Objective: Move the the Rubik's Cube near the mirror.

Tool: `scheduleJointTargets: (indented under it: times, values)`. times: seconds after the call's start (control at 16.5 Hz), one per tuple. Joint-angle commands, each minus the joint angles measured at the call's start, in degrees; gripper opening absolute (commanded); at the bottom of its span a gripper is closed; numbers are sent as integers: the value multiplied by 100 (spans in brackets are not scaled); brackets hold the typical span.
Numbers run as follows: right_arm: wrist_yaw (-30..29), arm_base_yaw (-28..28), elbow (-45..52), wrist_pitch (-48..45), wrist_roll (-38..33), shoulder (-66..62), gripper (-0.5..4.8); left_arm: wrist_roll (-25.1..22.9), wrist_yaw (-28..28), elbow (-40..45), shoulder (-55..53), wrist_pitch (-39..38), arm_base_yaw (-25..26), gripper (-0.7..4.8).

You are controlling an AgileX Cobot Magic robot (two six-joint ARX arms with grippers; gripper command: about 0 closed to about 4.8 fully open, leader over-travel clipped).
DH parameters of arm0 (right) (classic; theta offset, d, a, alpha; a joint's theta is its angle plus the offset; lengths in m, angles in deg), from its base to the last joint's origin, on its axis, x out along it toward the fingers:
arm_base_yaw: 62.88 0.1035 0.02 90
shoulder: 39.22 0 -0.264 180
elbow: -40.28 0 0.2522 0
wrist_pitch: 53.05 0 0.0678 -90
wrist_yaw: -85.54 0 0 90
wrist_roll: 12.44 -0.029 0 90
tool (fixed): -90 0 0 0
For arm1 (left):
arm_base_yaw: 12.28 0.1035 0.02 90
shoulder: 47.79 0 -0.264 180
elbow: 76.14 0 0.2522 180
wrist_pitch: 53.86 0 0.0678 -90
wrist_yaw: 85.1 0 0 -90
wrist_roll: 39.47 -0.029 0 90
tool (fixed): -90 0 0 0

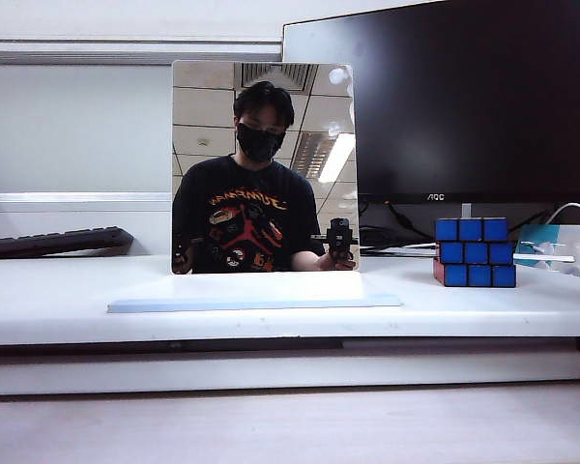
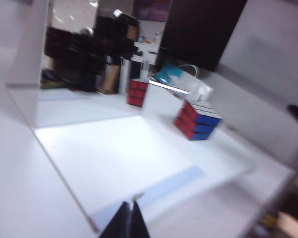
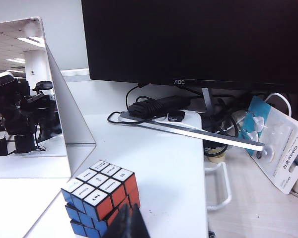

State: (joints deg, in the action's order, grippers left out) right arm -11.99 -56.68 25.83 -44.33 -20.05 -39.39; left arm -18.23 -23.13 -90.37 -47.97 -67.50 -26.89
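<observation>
White office desk before a pale wall

A white desk point(image 1: 58, 300) runs across the room under a plain pale wall point(image 1: 68, 126). A black AOC monitor point(image 1: 454, 97) stands at the back right, cables point(image 3: 154, 106) gathered at its foot. A black keyboard point(image 1: 53, 242) lies at the back left, and a blue-and-white package point(image 3: 278, 148) sits at the far right.

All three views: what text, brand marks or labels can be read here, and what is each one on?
"AOC": on the lower bezel of the black monitor.
T-shirt graphic of the person reflected in the mirror: lettering too stylised and small to read.
White top stickers of the Rubik's Cube: small print, blurred, not readable.
Blue-and-white package beside the monitor: printed text too small to read.
Left claw and right claw: no markings visible.
</observation>
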Motion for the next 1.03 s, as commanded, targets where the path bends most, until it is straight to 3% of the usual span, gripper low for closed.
scheduleJointTargets:
  times: [0.06,0.18,0.42,0.48,0.54,0.61,0.85,1.03]
  values:
    - [-431,11,26,4,-173,2,0,-920,2420,-9,-2,-273,-1709,-5]
    - [-463,11,26,225,-175,2,0,-925,2970,-9,-2,-525,-2192,-5]
    - [-546,13,26,483,-181,2,4,-922,2951,-9,-2,-776,-2288,-4]
    - [-553,13,26,476,-181,2,39,-922,2953,-9,-2,-763,-2288,-3]
    - [-549,15,26,433,-181,2,280,-920,2953,-9,-2,-699,-2286,3]
    - [-546,17,26,247,-184,-13,479,-922,2951,-9,-2,-671,-2286,31]
    - [-498,343,26,-855,-105,-483,479,-874,2933,-9,-2,-673,-2286,31]
    - [-352,942,-437,-1156,409,-2179,479,-879,2933,-9,-2,-673,-2286,31]
